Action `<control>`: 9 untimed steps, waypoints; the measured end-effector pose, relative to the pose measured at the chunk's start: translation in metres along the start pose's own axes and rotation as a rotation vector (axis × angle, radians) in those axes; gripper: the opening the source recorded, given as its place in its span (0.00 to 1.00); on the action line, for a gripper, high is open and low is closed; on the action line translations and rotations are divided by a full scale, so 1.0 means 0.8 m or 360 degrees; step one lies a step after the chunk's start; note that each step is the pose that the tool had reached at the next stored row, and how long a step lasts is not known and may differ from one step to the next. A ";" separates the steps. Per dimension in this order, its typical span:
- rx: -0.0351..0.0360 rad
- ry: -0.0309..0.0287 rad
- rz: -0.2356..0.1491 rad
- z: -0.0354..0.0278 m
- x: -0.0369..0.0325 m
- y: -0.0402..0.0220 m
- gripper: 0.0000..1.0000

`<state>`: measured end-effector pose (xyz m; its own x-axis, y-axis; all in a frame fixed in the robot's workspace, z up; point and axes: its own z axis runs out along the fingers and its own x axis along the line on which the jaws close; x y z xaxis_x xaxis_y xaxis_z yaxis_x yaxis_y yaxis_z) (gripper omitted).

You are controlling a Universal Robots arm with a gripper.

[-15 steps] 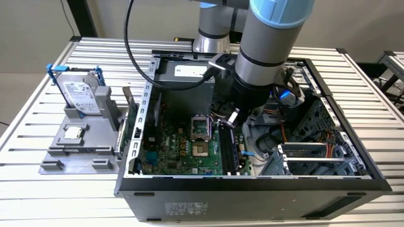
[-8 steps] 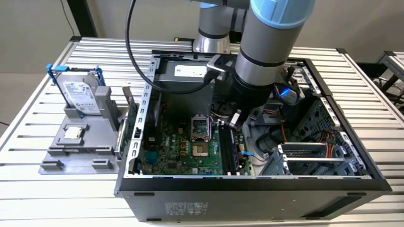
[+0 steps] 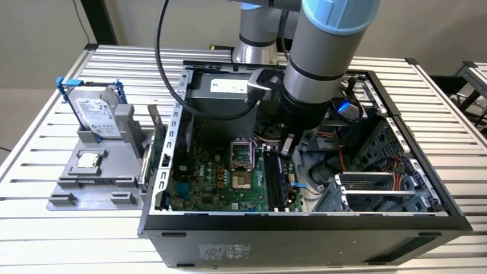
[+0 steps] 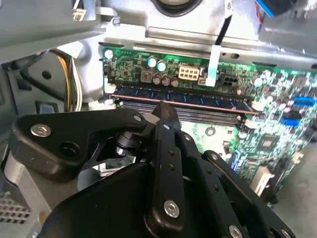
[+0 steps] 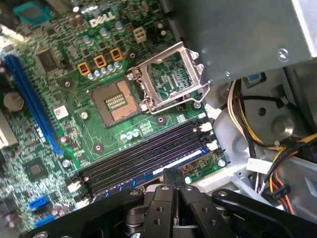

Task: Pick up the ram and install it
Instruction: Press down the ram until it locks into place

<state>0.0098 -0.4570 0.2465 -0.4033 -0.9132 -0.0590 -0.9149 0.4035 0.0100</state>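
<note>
Surface: ribbed metal table (image 3: 45,171), slatted top, pale wall behind. Open computer case (image 3: 304,220) lies on its side on it, green motherboard (image 3: 220,177) facing up.

Beside case, exterior view's left: grey holder (image 3: 95,171) w/ silver hard drive (image 3: 99,117) in blue frame, standing upright. Not part of this job.

Arm: grey w/ blue ring, reaches down into case, over the slot side of the board.

Gripper (image 5: 173,176): black fingers pressed together, no gap seen between tips in both wrist views, nothing held. Tips sit right above the ram, touching or nearly so; can't tell which.

Ram (image 4: 183,96): long dark bluish stick w/ chips, lying in the slot nearest the board edge, standing on its long edge, level along its length as far as seen. In first wrist view it shows as a blue strip (image 5: 173,161) just past the black slots (image 5: 143,151), which are bare.

Also on board: open processor socket (image 5: 116,101) w/ metal frame swung up; yellow/black power wires (image 5: 247,124) off the slot end.

Judgement: step looks like seating the stick, w/ shut fingers used as a pusher. To do it well: press straight down, force centred or spread to both ends, stick kept upright, end clips (image 5: 205,126) free to snap. Whether clips are latched: can't tell.
</note>
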 end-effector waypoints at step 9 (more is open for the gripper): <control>-0.0006 -0.00004 -0.0221 0.0000 0.0000 0.0000 0.00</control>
<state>0.0097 -0.4570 0.2465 -0.2729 -0.9602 -0.0603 -0.9620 0.2731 0.0052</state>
